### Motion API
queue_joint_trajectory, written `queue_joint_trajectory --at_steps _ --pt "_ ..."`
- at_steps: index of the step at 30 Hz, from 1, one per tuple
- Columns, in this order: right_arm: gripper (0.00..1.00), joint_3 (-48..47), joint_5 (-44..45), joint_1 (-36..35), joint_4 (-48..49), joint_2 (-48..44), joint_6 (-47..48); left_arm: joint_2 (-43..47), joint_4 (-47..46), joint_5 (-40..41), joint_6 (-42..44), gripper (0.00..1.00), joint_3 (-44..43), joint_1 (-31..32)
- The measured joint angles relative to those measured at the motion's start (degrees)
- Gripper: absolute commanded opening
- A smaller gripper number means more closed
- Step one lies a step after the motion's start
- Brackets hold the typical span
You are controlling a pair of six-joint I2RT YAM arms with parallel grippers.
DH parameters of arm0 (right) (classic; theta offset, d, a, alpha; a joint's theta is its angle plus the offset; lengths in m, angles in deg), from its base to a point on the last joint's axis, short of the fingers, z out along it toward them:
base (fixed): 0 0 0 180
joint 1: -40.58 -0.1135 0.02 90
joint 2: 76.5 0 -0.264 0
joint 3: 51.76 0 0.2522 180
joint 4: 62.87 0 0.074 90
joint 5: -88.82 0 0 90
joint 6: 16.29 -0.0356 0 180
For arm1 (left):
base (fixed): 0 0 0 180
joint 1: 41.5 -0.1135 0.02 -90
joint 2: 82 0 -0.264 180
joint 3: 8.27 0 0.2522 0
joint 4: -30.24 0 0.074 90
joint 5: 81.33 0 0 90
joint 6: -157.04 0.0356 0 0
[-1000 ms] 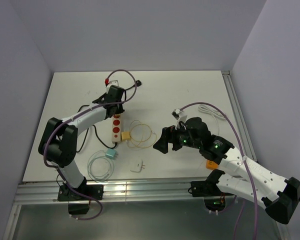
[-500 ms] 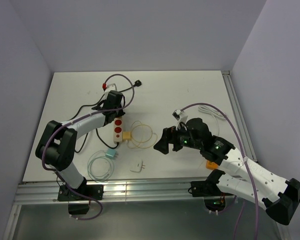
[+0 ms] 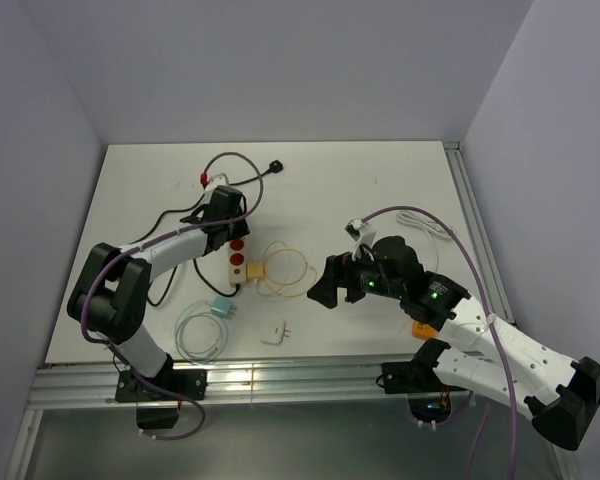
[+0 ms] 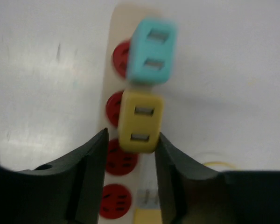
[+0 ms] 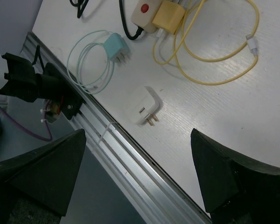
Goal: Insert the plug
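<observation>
Yellow cube plug (image 4: 141, 122) with two slots on top is sitting on the cream power strip (image 4: 116, 23). Left gripper (image 4: 131, 135) jaws loosely straddle it, right gripper (image 5: 139, 140) is spread wide.

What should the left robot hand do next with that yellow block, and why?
Probably open a little wider and lift straight up. The yellow adapter already sits on the power strip next to the teal adapter. The left gripper only flanks it, jaws apart, with a gap showing on one side. Pulling away sideways might knock it.
</observation>
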Motion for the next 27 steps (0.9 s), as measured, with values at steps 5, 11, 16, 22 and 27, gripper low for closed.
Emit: queue_joint_trajectory --at_steps 5,11,16,22,27 --pt "1.00 0.0 -0.1 0.0 0.2 1.4 0.0 0.8 11.3 -3.3 -2.1 0.87 2.0 -0.7" --pt "1.00 0.0 -0.5 0.0 1.1 7.2 -0.4 9.2 23.8 -2.9 -2.0 1.00 1.0 -0.9" --pt "0.99 0.0 -1.2 -0.3 2.8 10.3 -1.1 25.4 28.1 -2.8 -2.1 0.99 0.4 -0.8" --pt "0.99 0.0 -1.2 -1.4 4.7 13.3 -2.4 40.1 31.1 -6.3 -6.7 0.99 2.6 -0.8" --pt "0.99 0.0 -1.0 -1.6 5.6 13.3 -3.0 41.7 31.6 -15.4 -11.6 0.87 10.3 -2.1"
